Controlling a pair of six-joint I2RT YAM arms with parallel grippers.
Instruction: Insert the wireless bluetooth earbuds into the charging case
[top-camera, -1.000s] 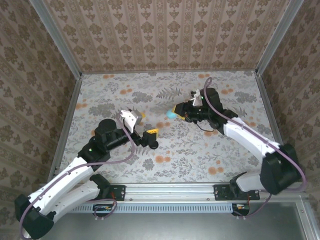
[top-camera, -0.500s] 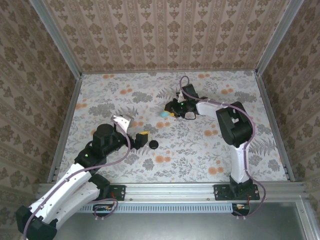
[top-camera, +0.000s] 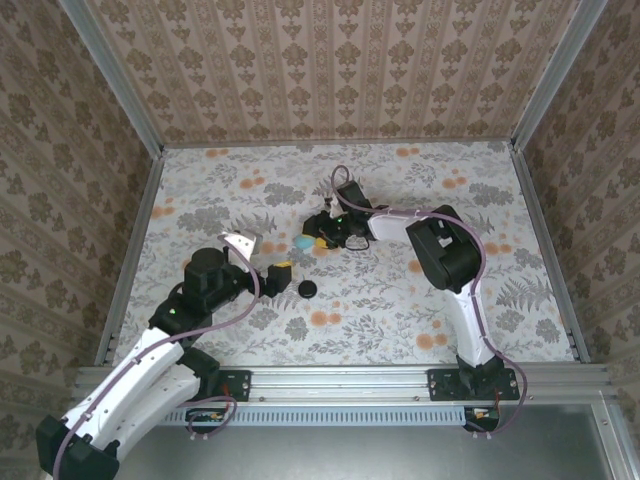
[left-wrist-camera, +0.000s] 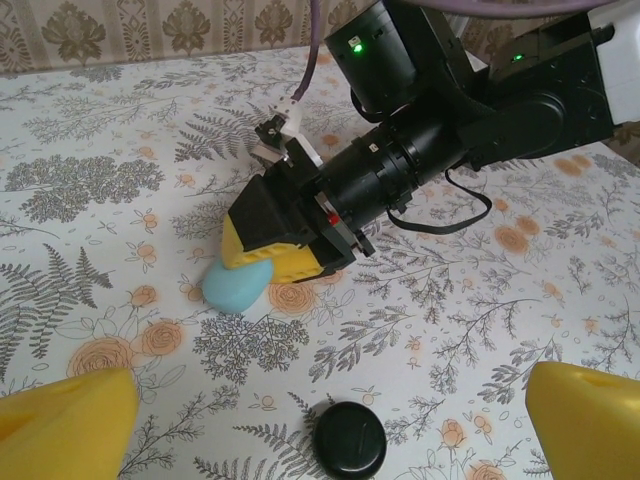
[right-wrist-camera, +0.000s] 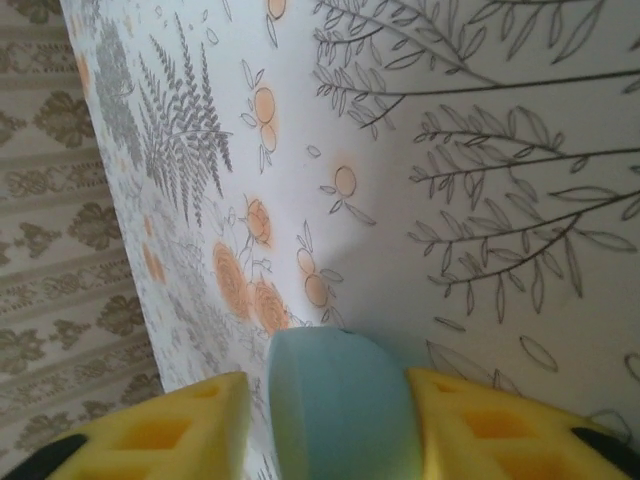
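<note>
Floral-print table (top-camera: 400, 310): left gripper (left-wrist-camera: 330, 420) wide open, empty; right gripper (right-wrist-camera: 325, 430) straddles turquoise piece (left-wrist-camera: 235, 287), grip unconfirmed. Black round piece (left-wrist-camera: 349, 440) lies apart. No insertion evident.

The table (top-camera: 380, 320) is covered from edge to edge with a pale cloth printed with grey ferns and orange flowers. A black round piece (top-camera: 308, 289) lies flat on the cloth, somewhat left of the table's middle. A rounded turquoise piece (top-camera: 301, 243) rests on the cloth beyond the black piece, toward the far wall and slightly to its left, near it but clearly apart.
</note>
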